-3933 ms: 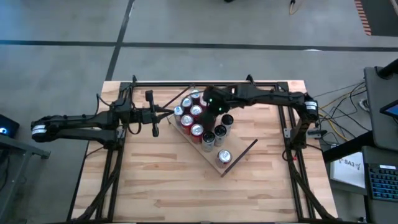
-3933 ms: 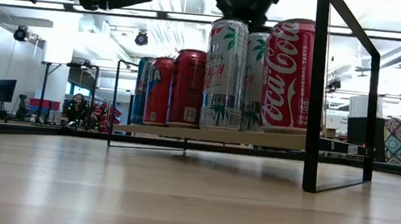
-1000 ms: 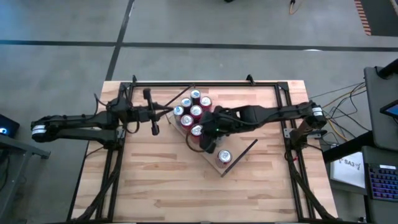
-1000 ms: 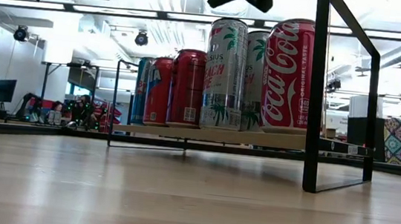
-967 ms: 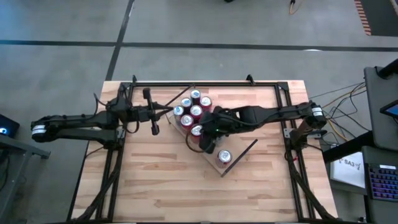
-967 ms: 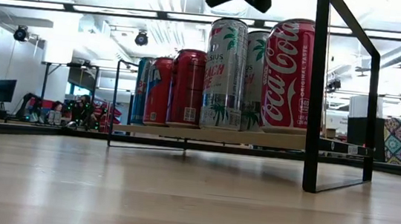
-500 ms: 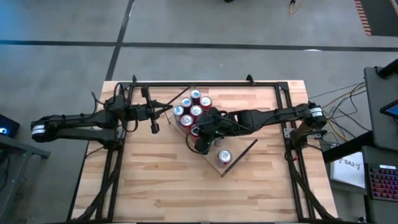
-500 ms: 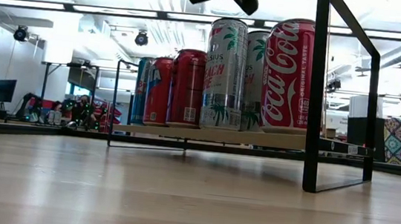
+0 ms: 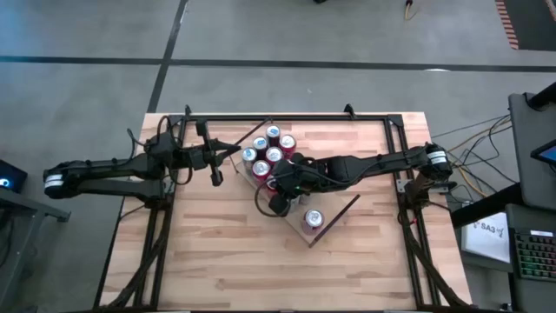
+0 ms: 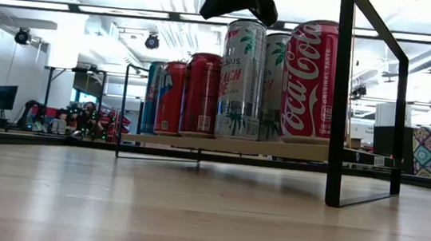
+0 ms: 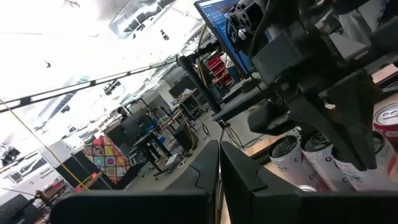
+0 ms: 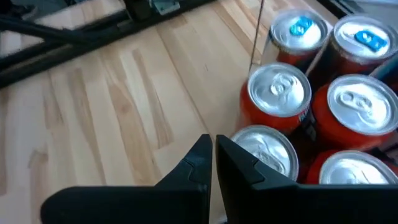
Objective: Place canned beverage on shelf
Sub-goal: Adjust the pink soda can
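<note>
The shelf [image 9: 334,213] is a light-wood board lying slantwise at the table's middle, raised on a black frame [image 10: 341,110]. Several cans [image 9: 269,156] stand upright on it in a cluster, red, silver and blue ones [image 10: 240,79], and one more can [image 9: 313,218] stands alone near its near end. My right gripper [image 12: 212,149] is shut and slants down close above the cluster's near-left cans [image 12: 267,149], holding nothing. My left gripper [image 11: 219,163] is shut and hovers level at the left of the shelf [image 9: 230,155], well above the table.
Black frame rails run along the table's far edge [image 9: 287,116] and down both sides. A cable loop [image 9: 258,196] hangs by my right wrist. Bare plank tabletop [image 9: 226,252] lies near and left of the shelf. A laptop [image 9: 534,252] sits beyond the right edge.
My right gripper has moved toward the table's near edge over the cans, tipping further downward. It stays shut. The cans and shelf have not moved.
</note>
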`<state>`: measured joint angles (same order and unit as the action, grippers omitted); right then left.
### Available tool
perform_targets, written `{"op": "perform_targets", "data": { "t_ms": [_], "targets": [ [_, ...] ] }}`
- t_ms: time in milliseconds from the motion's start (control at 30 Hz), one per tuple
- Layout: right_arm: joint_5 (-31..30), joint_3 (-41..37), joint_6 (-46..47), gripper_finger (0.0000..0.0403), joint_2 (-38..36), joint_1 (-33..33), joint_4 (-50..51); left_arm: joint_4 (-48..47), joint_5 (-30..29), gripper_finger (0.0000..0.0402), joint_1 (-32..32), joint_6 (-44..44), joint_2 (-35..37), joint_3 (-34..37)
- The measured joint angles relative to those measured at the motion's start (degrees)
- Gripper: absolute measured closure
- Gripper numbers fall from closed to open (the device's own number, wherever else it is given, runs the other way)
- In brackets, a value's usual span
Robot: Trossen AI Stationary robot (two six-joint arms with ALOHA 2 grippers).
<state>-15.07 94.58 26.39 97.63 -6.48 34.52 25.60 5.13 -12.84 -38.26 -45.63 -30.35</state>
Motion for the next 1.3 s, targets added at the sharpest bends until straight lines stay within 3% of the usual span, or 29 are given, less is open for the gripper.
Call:
{"op": "perform_targets", "data": {
  "t_ms": [300,567,733,867,1300],
  "targets": [
    [0.0,0.2,-0.2,0.0390,0.0,0.0,1.2,0.2,0.0,0.0402,0.0,0.0,-0.2,0.0],
    [0.2,0.2,-6.7,0.0390,-2.7,-1.3,1.6,0.1,0.7,0.0402,0.1,1.2,-0.4,0.0],
    [0.0,-1.0,-11.8,0.0390,-6.9,-2.7,1.4,0.4,10.4,0.0402,0.5,2.9,-1.0,0.0],
    [0.0,-4.1,-15.5,0.0390,-10.1,-3.8,-1.9,1.6,16.8,0.0402,1.5,5.2,-1.0,0.0],
    [-0.1,-20.5,-21.9,0.0390,-18.0,-5.6,-16.1,2.3,16.9,0.0402,5.9,22.0,-4.7,0.0]
  ]
}}
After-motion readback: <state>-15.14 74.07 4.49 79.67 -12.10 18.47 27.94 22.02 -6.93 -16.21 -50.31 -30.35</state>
